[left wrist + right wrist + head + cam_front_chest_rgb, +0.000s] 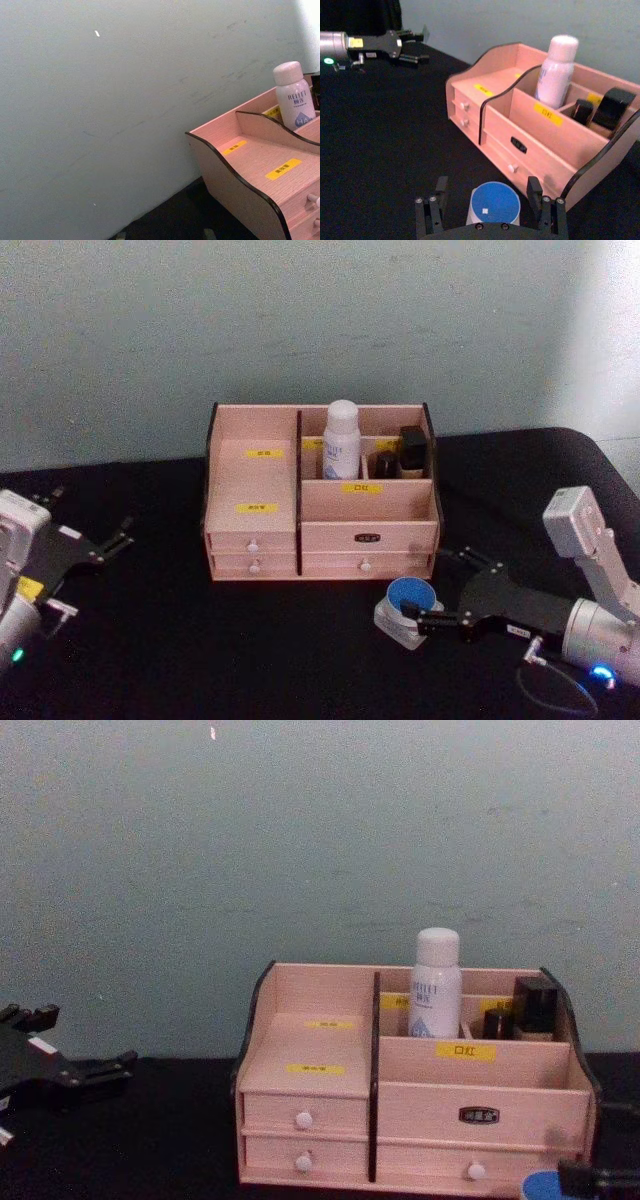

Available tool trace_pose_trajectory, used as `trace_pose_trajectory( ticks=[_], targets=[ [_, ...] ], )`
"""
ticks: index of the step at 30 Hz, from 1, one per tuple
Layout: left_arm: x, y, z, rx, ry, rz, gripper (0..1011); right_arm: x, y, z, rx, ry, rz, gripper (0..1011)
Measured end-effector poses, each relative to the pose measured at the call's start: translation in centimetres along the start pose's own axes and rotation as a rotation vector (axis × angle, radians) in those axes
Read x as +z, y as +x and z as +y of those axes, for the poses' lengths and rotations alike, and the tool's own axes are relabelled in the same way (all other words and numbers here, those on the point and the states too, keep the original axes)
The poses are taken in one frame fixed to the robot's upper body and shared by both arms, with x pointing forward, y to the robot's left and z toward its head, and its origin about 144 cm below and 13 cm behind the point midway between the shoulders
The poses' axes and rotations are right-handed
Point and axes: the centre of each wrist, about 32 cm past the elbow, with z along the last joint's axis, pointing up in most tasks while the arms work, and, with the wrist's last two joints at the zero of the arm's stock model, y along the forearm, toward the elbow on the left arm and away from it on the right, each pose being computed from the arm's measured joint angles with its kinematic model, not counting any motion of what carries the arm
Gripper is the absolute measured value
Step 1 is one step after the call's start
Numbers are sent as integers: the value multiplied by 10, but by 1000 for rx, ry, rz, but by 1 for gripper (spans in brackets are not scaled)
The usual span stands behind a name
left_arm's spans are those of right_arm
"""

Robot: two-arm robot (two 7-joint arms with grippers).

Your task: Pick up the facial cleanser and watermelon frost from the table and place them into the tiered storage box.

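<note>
Right end effector (487,188), lower centre, gapes wide around the watermelon frost (495,205): likely slick, breakable glass, so grip its walls. Left end effector (422,47), upper left, also wide.

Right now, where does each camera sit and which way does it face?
Head: high, looking down at tiered storage box, left gripper, right gripper.
Chest: low, facing the drawers; left gripper at edge.
Left wrist: beside the box, facing wall and facial cleanser.
Right wrist: over watermelon frost, its open fingers flanking it.
Shared: all see the cleanser.

Watermelon frost (542,1188) cut by btm edge (chest view); labels (361,487) illegible.
</note>
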Motion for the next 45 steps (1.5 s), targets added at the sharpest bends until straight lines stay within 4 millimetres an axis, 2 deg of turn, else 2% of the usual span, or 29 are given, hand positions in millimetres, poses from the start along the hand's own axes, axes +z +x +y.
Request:
trace_pose_trajectory(
  ticks=[28,45],
  targets=[
    [0,0,0,0,0,0,1001,-14,7,18,11,-109,50,1000],
    [0,0,0,0,0,0,1001,-16,12,25,8,-133,50,1000]
  ],
)
